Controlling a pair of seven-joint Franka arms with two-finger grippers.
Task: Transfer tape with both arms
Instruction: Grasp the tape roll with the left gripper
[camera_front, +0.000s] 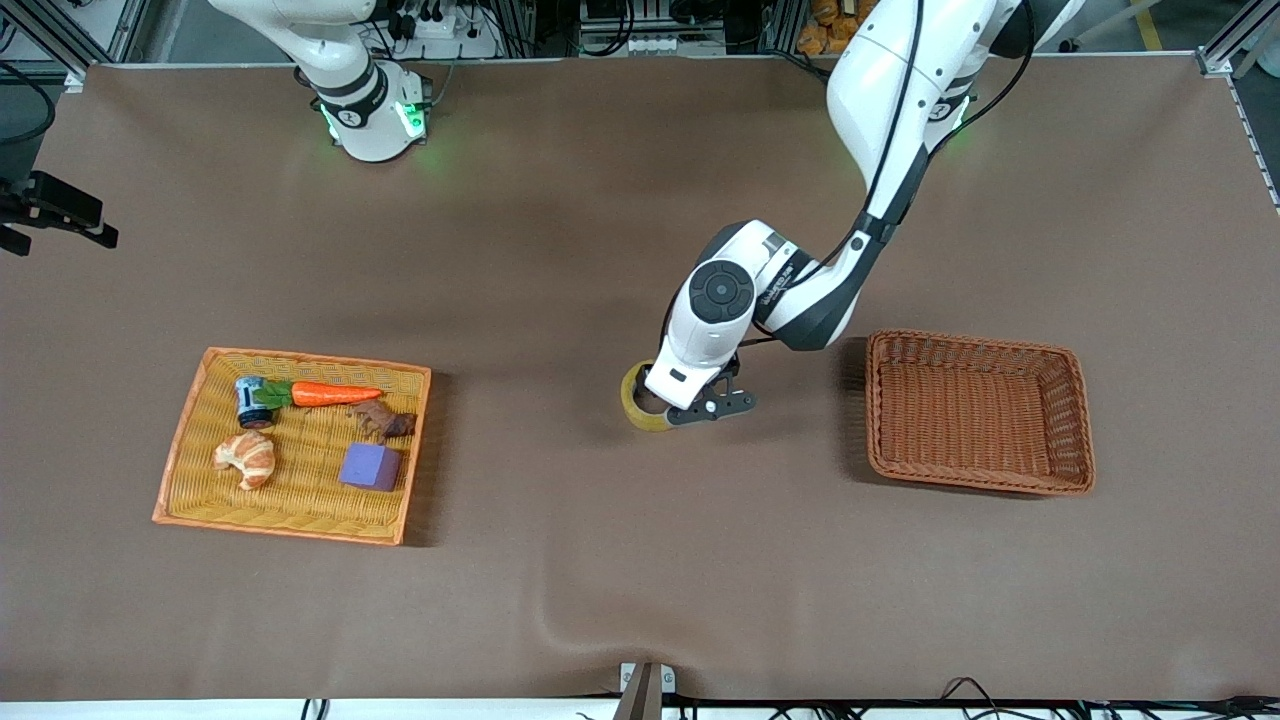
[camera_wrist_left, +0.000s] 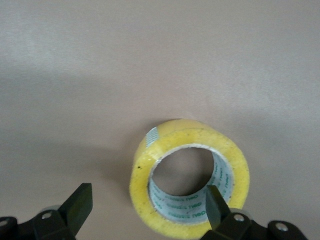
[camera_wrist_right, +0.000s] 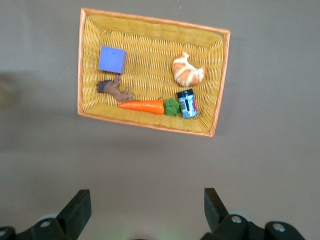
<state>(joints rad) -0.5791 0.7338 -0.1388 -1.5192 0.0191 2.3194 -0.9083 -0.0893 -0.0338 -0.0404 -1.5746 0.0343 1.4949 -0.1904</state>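
Note:
The tape, a yellowish roll with a grey core, lies flat on the brown table near its middle. My left gripper is low over it and open. In the left wrist view the tape lies between the spread fingers of the left gripper. One fingertip is at the ring's hole and the other is outside the roll. My right gripper is open and empty, high above the table, and is at the left edge of the front view.
A yellow-orange tray toward the right arm's end holds a carrot, a croissant, a purple cube, a small can and a brown toy. A brown wicker basket stands toward the left arm's end.

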